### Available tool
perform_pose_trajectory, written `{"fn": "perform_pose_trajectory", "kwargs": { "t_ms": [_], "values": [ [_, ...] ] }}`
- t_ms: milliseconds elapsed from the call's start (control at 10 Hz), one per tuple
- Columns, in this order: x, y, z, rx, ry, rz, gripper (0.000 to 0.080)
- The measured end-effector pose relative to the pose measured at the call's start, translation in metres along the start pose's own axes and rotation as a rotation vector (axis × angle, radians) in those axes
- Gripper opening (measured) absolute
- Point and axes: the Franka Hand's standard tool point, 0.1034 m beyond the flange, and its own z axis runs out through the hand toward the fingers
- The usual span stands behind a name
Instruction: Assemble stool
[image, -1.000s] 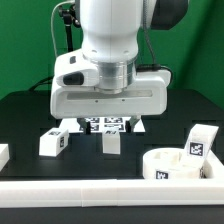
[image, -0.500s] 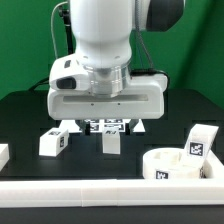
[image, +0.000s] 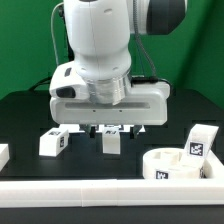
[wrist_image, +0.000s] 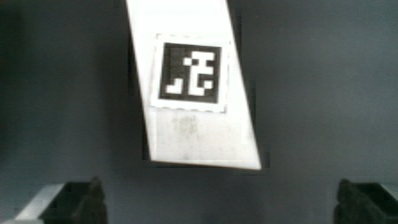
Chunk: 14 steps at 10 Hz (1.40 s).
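Note:
The round white seat (image: 172, 164) lies at the front on the exterior view's right. One tagged white leg (image: 200, 140) stands in it, at its right side. A second leg (image: 111, 143) lies at the centre and a third leg (image: 55, 142) lies to its left. My gripper (image: 110, 127) hangs over the centre leg, apart from it. In the wrist view my gripper (wrist_image: 217, 205) is open and empty. Its dark fingertips (wrist_image: 73, 201) stand wide apart, and a long white leg with a square tag (wrist_image: 192, 95) lies on the dark table beyond them, untouched.
The marker board (image: 108, 124) lies flat behind the centre leg, mostly hidden by my gripper. A long white rail (image: 100, 192) runs along the front edge. Another white piece (image: 3, 155) shows at the exterior view's left edge. Green wall behind.
The arm has tilted toward the exterior view's left and sunk a little lower over the centre leg. The legs and the seat have not moved.

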Motion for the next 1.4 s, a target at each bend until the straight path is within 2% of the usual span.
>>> {"fn": "perform_pose_trajectory", "kwargs": {
  "t_ms": [400, 500, 600, 800, 900, 1100, 1400],
  "values": [
    [-0.006, 0.0, 0.003, 0.0, -0.055, 0.001, 0.0649],
    [-0.011, 0.002, 0.006, 0.001, -0.145, 0.003, 0.0649],
    [-0.005, 0.004, 0.009, 0.002, -0.187, 0.005, 0.0649],
    [-0.008, 0.005, 0.017, -0.001, -0.285, 0.006, 0.0649],
    [-0.013, 0.005, 0.019, -0.001, -0.353, 0.002, 0.0649],
    [-0.006, 0.004, 0.026, -0.003, -0.357, -0.004, 0.0649],
    [-0.011, 0.005, 0.037, -0.004, -0.379, -0.001, 0.0649]
  ]
}}
